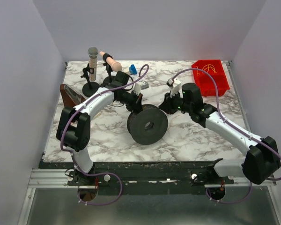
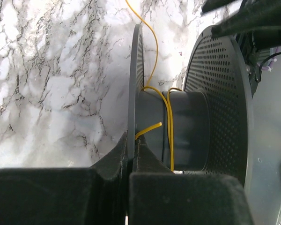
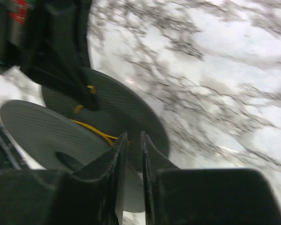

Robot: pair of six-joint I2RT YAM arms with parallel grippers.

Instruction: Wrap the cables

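Yellow cable (image 2: 169,122) on spool (image 2: 189,131) (1 loose end), left fingers (image 2: 111,161) on flange (image 2: 137,65).

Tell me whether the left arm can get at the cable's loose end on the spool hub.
Probably not yet: the left end effector is shut on the spool's flange, and the cable end lies beyond it on the hub.

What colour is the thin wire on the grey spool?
Yellow; the thin wire shows best in left wrist view.
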